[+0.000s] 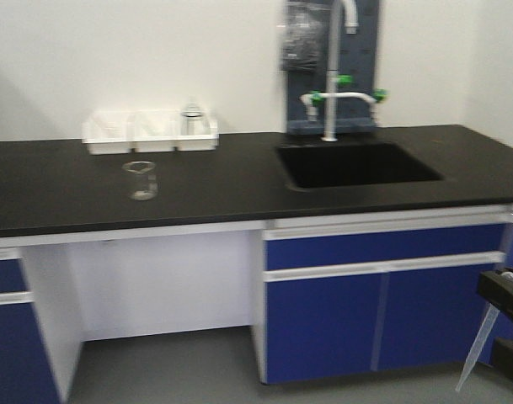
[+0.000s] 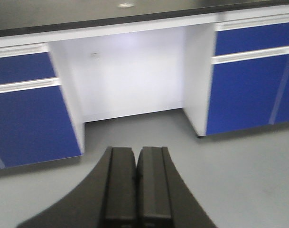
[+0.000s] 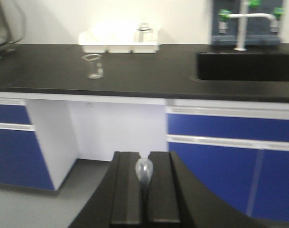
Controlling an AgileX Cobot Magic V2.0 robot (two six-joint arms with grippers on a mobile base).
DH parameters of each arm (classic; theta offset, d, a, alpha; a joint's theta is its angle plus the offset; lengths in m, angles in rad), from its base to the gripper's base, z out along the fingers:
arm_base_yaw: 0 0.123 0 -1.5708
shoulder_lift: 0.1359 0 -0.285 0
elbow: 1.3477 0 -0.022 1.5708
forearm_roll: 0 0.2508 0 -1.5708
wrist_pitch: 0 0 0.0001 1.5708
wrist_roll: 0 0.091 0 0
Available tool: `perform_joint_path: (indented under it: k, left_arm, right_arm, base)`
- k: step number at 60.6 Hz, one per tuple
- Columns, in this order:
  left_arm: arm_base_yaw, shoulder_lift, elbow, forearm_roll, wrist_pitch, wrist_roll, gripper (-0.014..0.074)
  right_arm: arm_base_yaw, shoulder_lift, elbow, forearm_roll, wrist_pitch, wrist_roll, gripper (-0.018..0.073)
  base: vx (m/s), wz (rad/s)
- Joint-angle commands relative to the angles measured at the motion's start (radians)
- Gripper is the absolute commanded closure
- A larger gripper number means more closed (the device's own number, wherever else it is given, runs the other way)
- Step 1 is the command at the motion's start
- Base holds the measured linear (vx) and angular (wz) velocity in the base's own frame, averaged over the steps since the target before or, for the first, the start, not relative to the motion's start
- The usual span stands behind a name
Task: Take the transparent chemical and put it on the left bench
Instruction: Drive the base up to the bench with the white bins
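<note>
My right gripper is shut on the transparent chemical, a clear pipette whose small bulb sticks out between the black fingers. In the front view this gripper is low at the far right, in front of the blue cabinets, and the pipette's stem hangs down to the left. The black bench top with three white bins at the white wall lies ahead and to the left, well above the gripper; it also shows in the right wrist view. My left gripper is shut and empty, high over the grey floor.
A clear glass beaker stands on the bench in front of the bins, also in the right wrist view. A sink and tap are in the same counter, right. Blue cabinets flank an open knee space.
</note>
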State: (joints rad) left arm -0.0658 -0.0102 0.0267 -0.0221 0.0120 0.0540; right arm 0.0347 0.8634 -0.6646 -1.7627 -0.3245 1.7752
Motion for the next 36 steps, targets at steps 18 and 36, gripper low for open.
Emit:
perform_joint_path:
  k: [18, 36]
  left_arm:
    - [-0.002, -0.019, 0.016, -0.001, -0.078, -0.008, 0.06]
    - [-0.002, -0.019, 0.016, -0.001, -0.078, -0.008, 0.06]
  right_arm:
    - [-0.006, -0.009, -0.03, -0.025, 0.022, -0.002, 0.0563]
    - [-0.005, -0.009, -0.03, -0.025, 0.022, -0.002, 0.0563]
  base:
    - [0.28, 0.68]
    - [0.36, 0.42]
